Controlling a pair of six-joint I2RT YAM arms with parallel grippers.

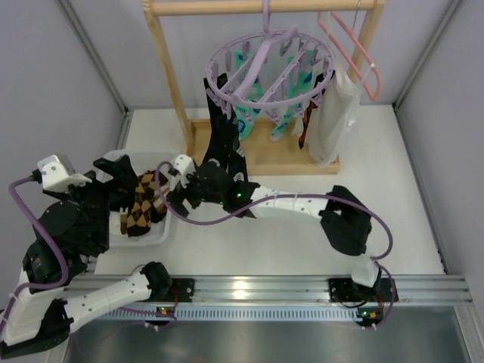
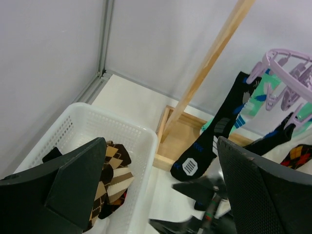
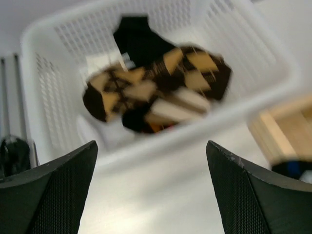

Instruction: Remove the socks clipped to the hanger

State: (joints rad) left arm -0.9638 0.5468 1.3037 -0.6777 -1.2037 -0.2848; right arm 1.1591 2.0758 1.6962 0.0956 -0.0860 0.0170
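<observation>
My white table (image 1: 265, 249) carries two things. A white plastic basket (image 2: 83, 122) sits on my left side. The flat wooden base of the rack (image 1: 272, 155) stands at the back, near the basket's far corner.

Looks like a robotics lab test cell rather than a home. Walled in by plain grey panels (image 1: 60, 68) set in aluminium posts (image 1: 92, 51). Floored with a bare white tabletop (image 1: 302, 249). Fitted with a left arm (image 1: 98, 295) and right arm (image 1: 295, 203) bolted to a metal rail (image 1: 257, 286), trailing purple cables (image 1: 390, 238). Staged with laundry props: wooden rack (image 1: 168, 68), lavender ring hanger (image 1: 257, 64), white basket (image 2: 117, 122).
</observation>
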